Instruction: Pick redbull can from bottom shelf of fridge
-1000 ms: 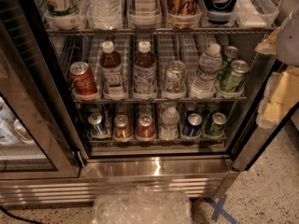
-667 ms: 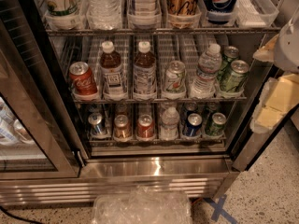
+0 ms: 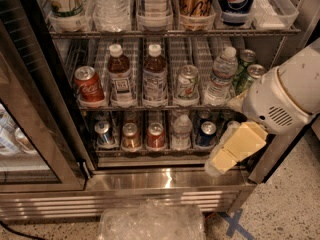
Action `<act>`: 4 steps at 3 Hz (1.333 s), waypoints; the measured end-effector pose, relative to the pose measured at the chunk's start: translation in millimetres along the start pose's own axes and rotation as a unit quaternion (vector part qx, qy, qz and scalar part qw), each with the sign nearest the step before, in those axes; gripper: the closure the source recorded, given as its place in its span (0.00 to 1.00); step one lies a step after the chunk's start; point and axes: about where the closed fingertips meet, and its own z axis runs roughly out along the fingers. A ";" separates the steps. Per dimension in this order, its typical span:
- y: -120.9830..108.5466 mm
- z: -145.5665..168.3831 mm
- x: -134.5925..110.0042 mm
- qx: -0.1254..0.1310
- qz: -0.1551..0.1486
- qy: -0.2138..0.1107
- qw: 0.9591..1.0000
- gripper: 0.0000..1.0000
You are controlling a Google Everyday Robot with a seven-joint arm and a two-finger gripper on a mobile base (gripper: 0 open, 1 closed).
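camera view looks down into the open fridge (image 3: 165,180), whose glass door (image 3: 30,149) stands swung to the left so the racks can be reached. the redbull can (image 3: 105,132) stands upright at the far left end of the bottom shelf (image 3: 150,151), at the front of its clear lane tray. the tray keeps it apart from the copper-red cans (image 3: 131,135) just beside it on the right. a small water bottle (image 3: 181,131) and a navy-blue can (image 3: 206,133) follow further right. the gripper (image 3: 222,159) hangs at the right end of that same shelf, just outside its front edge and well apart from the redbull can, carried by the white arm (image 3: 285,99) that reaches in from the right. i judge it is held low and outside the rack so it can line up at shelf height before going in. the gripper is wide open. it covers the right end of the bottom shelf, so whatever stands there is hidden. the can's lower body sits behind the tray lip and rack wire, its label cannot be made out, and the drinks on the top rack are cut off above.
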 end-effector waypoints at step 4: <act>93.3 116.2 -114.2 -0.072 0.024 -0.162 0.984 0.00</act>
